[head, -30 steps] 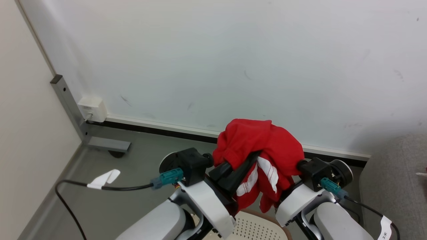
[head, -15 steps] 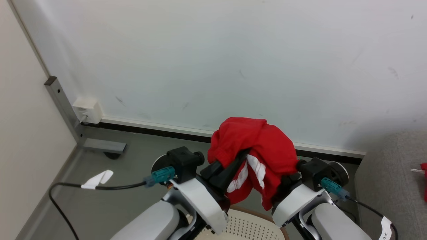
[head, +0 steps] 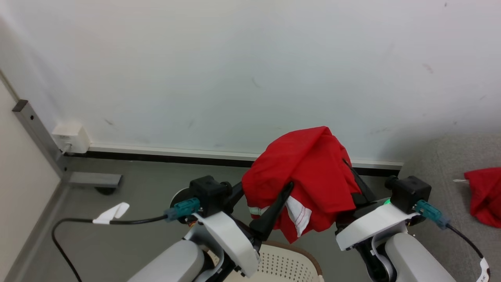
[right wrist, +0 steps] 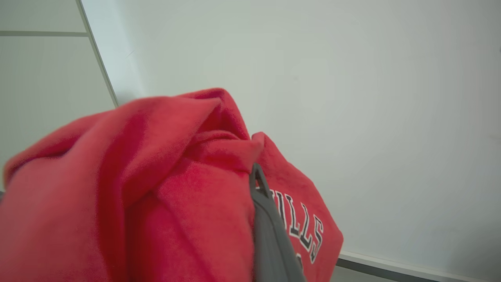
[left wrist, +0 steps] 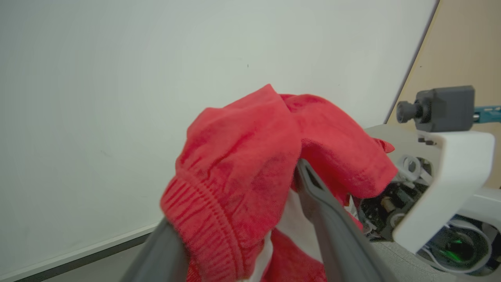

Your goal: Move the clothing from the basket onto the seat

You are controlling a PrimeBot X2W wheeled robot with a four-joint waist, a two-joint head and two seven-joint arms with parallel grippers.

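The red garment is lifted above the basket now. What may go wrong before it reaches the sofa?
1. The left gripper is open, yet the red garment drapes over it; the cloth may snag there when the right gripper, shut on it, swings toward the sofa.
2. With one pinch on a loose bundle, the hanging part may slip out and fall into the basket or onto the floor.

Clothing [head: 309, 176] raised above basket [head: 291, 263] rim, wall [head: 235, 78] behind, seat [head: 438, 168] to the right, another garment [head: 483, 194] lying on it.
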